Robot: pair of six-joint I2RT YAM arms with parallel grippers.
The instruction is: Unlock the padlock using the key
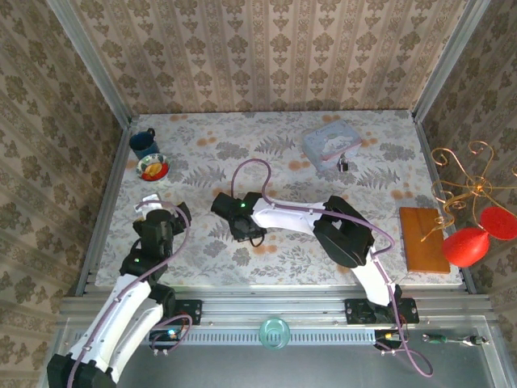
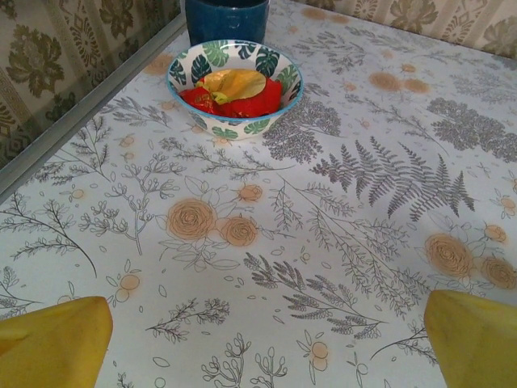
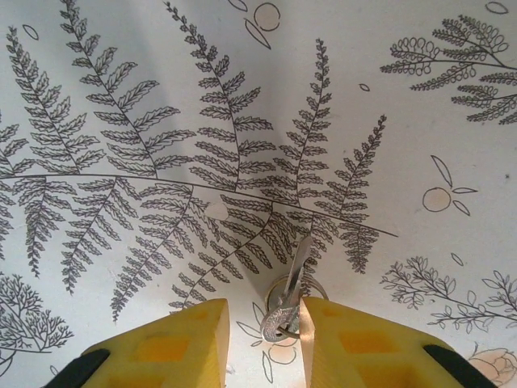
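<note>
The key, a small silver one on a ring, lies on the fern-print tablecloth between my right gripper's yellow fingers. My right gripper points down at the cloth, its jaws part way apart: the key's head rests against the right finger and a gap separates it from the left one. From above, the right gripper sits at mid-table. The padlock, tiny and black, lies at the back right beside the pale tin. My left gripper hovers wide open over bare cloth at the left.
A leaf-patterned bowl holding red and yellow pieces stands ahead of the left gripper, with a blue mug behind it. A wooden board and a wire stand with red shapes sit at the right edge.
</note>
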